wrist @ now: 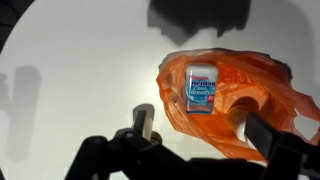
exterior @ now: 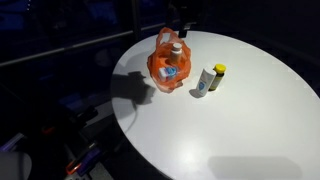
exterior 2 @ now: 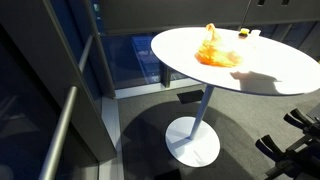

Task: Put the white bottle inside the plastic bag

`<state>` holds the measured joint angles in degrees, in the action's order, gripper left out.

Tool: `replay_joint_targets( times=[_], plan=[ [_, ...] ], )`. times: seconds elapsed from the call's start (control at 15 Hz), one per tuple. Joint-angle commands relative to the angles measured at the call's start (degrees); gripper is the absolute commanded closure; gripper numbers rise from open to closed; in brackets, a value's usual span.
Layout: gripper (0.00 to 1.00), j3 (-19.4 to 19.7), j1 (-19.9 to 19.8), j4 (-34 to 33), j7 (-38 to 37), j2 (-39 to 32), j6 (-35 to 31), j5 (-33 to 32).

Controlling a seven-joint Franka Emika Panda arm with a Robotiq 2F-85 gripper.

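The orange plastic bag (exterior: 163,68) stands crumpled on the round white table (exterior: 240,120); it also shows in the other exterior view (exterior 2: 216,54) and the wrist view (wrist: 265,85). A small white bottle (exterior: 176,50) stands upright inside the bag's mouth. In the wrist view it is a pale round shape (wrist: 238,118) veiled by orange plastic. A blue-and-white Mentos container (wrist: 203,90) lies in the bag too. My gripper (wrist: 203,127) is open and empty, hovering above the bag with one finger over it and the other beside it. In an exterior view it is a dark shape (exterior: 183,14) at the top edge.
A white container with a white top and blue marking (exterior: 210,79) stands on the table just beside the bag and also shows in an exterior view (exterior 2: 245,35). The table has a single pedestal foot (exterior 2: 193,140). Dark floor and a railing surround it.
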<state>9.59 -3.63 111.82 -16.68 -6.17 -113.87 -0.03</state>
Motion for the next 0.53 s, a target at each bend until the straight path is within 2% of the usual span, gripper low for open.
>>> replay_joint_targets(
  times=[0.0, 0.47],
  plan=[
    [0.0, -0.9, -1.0, 4.6, 2.5, 6.8, 2.6, -2.2],
    [0.0, -1.4, -1.3, 8.5, 8.3, 12.9, 3.7, -1.5]
  ],
)
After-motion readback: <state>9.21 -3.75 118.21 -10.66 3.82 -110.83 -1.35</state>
